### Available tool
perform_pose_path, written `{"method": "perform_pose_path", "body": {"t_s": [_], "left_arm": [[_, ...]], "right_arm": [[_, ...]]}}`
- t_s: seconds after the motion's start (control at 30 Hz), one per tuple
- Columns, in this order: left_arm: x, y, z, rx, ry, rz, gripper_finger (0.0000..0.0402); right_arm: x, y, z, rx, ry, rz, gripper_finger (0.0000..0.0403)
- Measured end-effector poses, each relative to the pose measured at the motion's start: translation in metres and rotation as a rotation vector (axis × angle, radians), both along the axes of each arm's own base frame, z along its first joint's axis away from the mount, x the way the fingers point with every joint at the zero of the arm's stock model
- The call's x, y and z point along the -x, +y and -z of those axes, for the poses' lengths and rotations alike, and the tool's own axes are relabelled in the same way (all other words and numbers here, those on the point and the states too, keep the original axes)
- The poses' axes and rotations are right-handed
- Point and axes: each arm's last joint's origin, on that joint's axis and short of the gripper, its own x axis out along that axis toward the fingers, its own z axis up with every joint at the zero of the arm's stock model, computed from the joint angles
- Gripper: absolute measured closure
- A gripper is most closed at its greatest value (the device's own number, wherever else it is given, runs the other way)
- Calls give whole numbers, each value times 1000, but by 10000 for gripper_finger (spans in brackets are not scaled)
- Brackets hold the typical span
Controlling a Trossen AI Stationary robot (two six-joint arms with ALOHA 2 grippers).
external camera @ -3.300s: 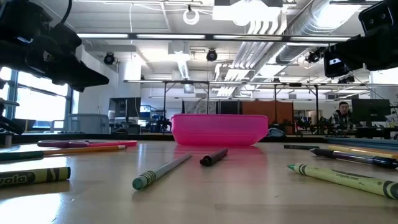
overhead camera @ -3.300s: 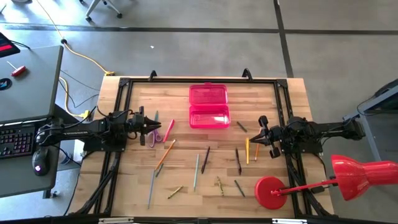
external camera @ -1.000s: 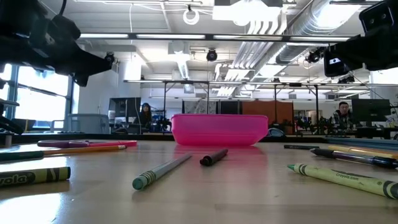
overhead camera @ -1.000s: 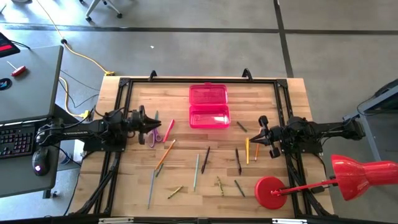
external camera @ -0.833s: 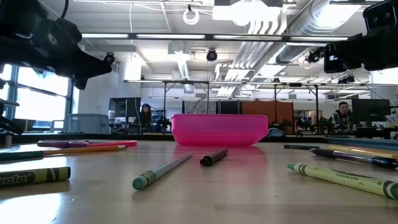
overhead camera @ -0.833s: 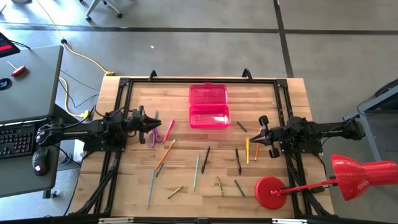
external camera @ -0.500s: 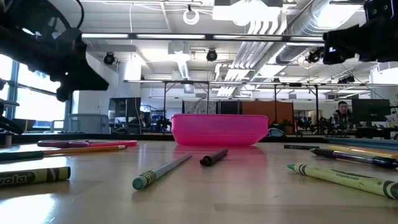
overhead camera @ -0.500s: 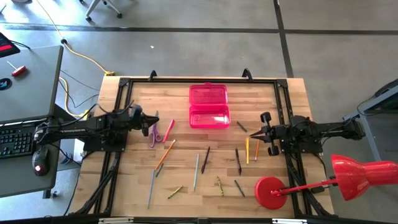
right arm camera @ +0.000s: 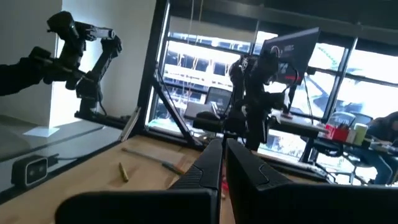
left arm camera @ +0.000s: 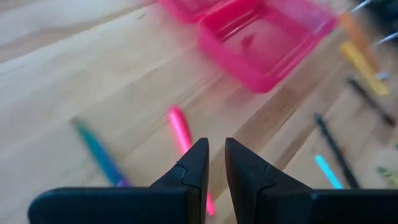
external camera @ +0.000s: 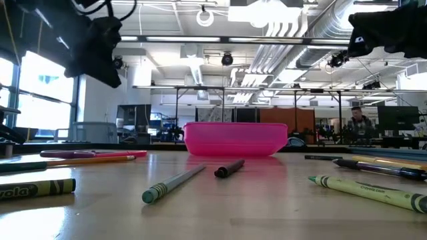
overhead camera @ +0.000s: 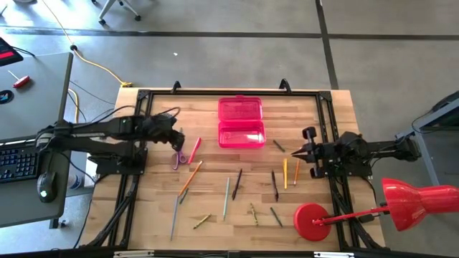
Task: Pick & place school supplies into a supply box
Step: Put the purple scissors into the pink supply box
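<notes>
The pink supply box point(overhead camera: 241, 122) lies open near the table's far middle, lid folded back; it also shows in the low view point(external camera: 235, 139) and the left wrist view point(left arm camera: 267, 37). Pencils and pens lie scattered on the wood in front of it: a pink pen point(overhead camera: 193, 150), an orange pencil point(overhead camera: 188, 179), a grey one point(overhead camera: 226, 197), a yellow one point(overhead camera: 285, 172). The purple scissors point(overhead camera: 178, 154) lie at left. My left gripper point(overhead camera: 176, 135) hovers slightly open above the pink pen point(left arm camera: 183, 134), tilted down. My right gripper point(overhead camera: 292, 153) hovers shut above the table's right side.
A red lamp stands with its round base point(overhead camera: 314, 221) on the near right corner, its shade point(overhead camera: 419, 201) off the table's right edge. A black frame point(overhead camera: 147, 97) runs around the table's edges. Bare wood lies left of the box.
My left arm has risen and swung toward the table's far edge, and its gripper has tipped downward over the pink pen and scissors. My right gripper has lifted a little and shifted slightly toward the far edge. The supplies and the box have stayed put.
</notes>
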Motion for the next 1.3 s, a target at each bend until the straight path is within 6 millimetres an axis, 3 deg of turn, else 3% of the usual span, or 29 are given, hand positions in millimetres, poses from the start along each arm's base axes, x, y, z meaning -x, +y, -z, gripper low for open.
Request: {"method": "perform_pose_path", "body": {"t_s": [0.2,0.37,0.8,0.97,1.3], "left_arm": [[-5,2,-10,18,225,-41,318],[-5,0,2,113,308,-38,318],[-4,-2,21,156,409,-8,318],[-12,-3,31,274,455,4,318],[-25,-2,53,305,618,58,318]], "right_arm": [[0,0,-2,-1,-20,0,402],[1,0,-4,-30,-37,5,402],[0,0,-1,-49,4,0,402],[0,0,0,-74,13,-6,402],[0,0,0,-161,33,-25,402]]}}
